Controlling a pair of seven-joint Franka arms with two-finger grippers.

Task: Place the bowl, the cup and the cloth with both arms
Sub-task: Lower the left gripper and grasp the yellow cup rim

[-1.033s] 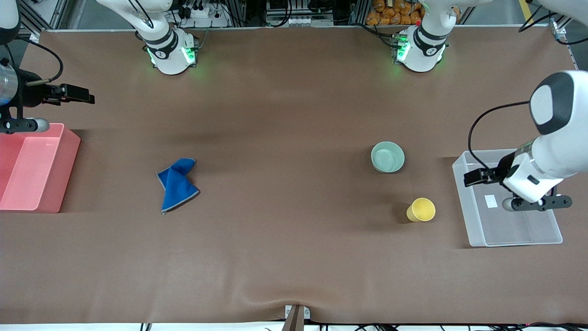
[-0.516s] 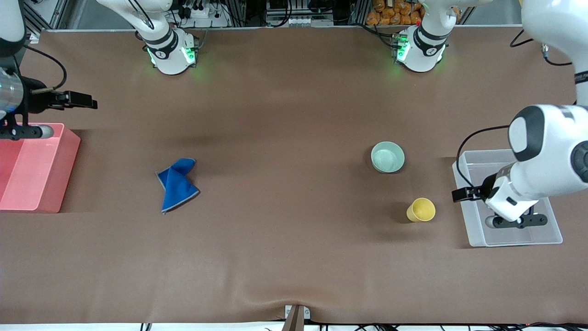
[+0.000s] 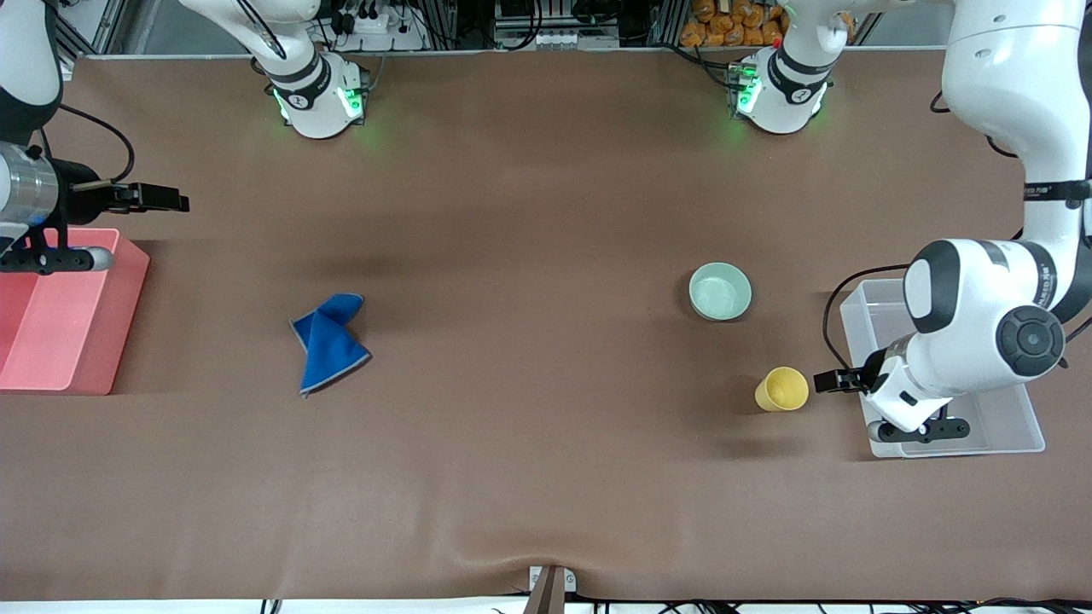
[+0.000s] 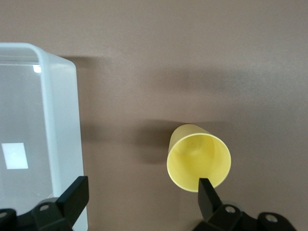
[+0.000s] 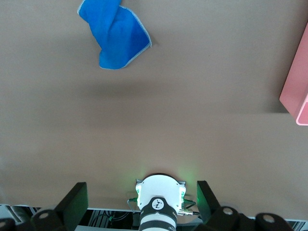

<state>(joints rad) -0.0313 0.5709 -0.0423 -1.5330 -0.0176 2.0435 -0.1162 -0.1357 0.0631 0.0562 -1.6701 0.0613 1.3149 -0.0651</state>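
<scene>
Fingers (image 4: 72, 195) of the left gripper (image 4: 142, 197) stand spread wide and hold nothing, up in the air over the brown table cover (image 3: 529, 205) at the gap between the cup (image 3: 781, 389) and the clear plastic bin (image 3: 1015, 426); the left wrist view shows one finger over the bin's wall and the other over the rim of the yellow cup, which stands upright and apart from the bin. Fingers of the right gripper (image 5: 139, 195) are likewise spread wide and hold nothing, up in the air by the pink bin (image 3: 60, 341) at the right arm's end of the table. A brown, slightly wrinkled cover spreads over the whole table, with a soft fold at its edge nearest the front camera. The pale green bowl (image 3: 720, 291) sits upright on it, near the cup and farther from the front camera. The blue cloth (image 3: 328, 341) lies crumpled and folded over itself well apart from both, toward the right arm's end. Nothing lies between the left gripper and the cup. Both arm bases (image 3: 320, 98) glow green along the table's edge farthest from the camera, with metal framing, cables and some orange items past them, too small to make out. The left arm (image 3: 981, 333) covers much of the clear bin, and the pink bin is cut off by the picture's edge
</scene>
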